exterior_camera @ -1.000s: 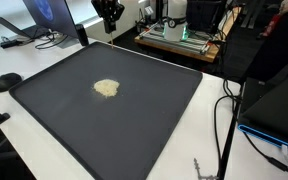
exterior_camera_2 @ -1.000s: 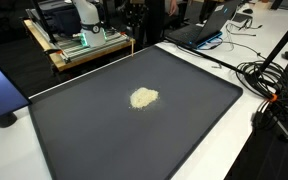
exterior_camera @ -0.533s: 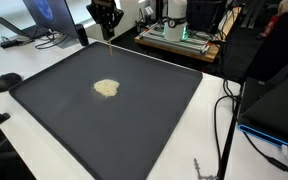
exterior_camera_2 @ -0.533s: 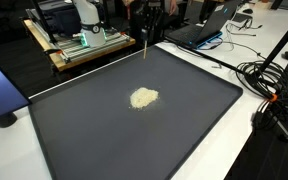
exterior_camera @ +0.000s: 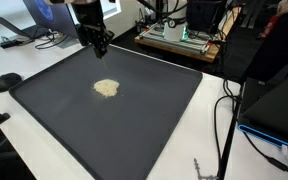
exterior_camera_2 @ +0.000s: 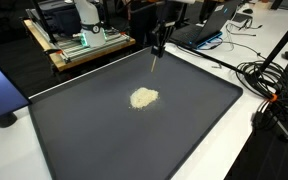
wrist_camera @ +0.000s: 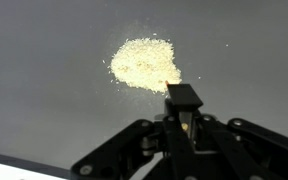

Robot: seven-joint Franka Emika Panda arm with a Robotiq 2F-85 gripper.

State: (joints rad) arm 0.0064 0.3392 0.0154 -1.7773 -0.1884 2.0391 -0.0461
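Your gripper [exterior_camera: 96,42], pinching a thin stick [exterior_camera_2: 154,60], has come in from the far edge over the mat [exterior_camera: 154,110], so it now hangs just beyond the pile [exterior_camera: 106,88] at mid-mat.

There is one pale heap of crumbs [exterior_camera: 106,88], lying on one dark mat [exterior_camera: 144,120], and the mat covers one white desk [exterior_camera_2: 229,150]. One hand [exterior_camera_2: 157,46] is in view, with one thin stick [exterior_camera_2: 153,62] in its grip. Around the mat, in an exterior view, stand one open laptop [exterior_camera: 39,18], one small black rounded object [exterior_camera: 6,82] and one wooden stand [exterior_camera: 179,38] with green lights. Several dark cables [exterior_camera_2: 269,85], too tangled to count, lie at the desk's edge.
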